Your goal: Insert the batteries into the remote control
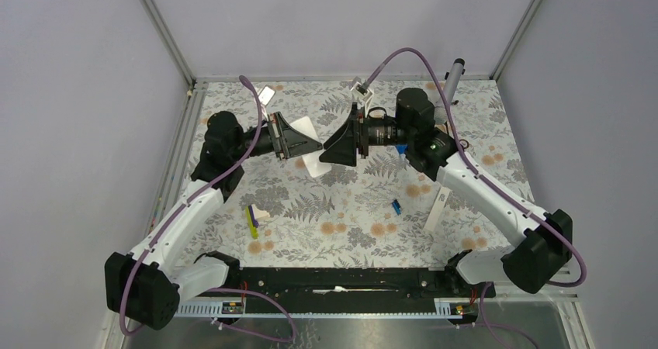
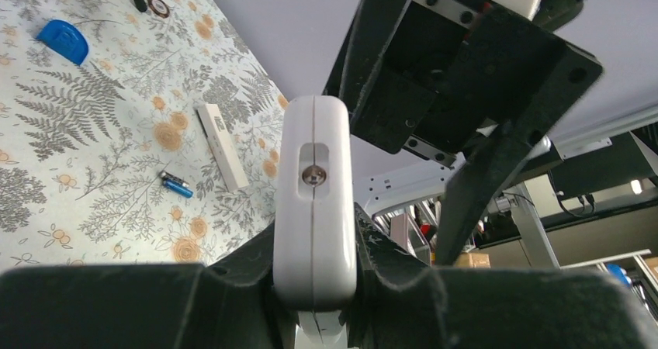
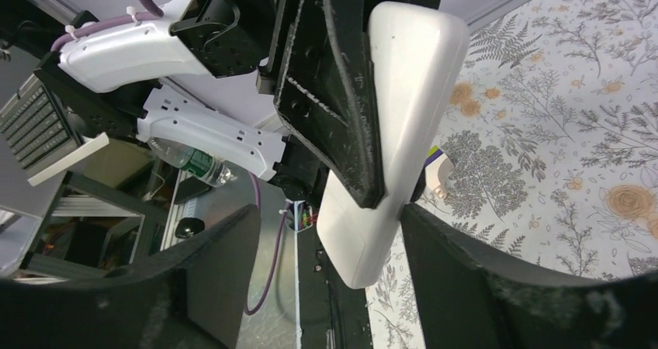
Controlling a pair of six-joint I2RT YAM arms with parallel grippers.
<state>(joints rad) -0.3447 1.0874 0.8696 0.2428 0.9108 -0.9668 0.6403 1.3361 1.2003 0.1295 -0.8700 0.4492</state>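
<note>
The remote control (image 2: pixel 314 209) is above the rear middle of the table (image 1: pixel 341 233). The left fingers (image 2: pixel 194 302) clamp it from its left side, and its one end sits between the spread right fingers (image 3: pixel 481 287). A battery (image 1: pixel 396 206) lies on the table right of centre, with a bar (image 1: pixel 436 209) just to its right.

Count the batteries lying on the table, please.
1 for certain: a blue battery lies beside the white bar. A dark piece against it, seen in the left wrist view, may be a second; it is too small to tell. Others could be hidden.
</note>
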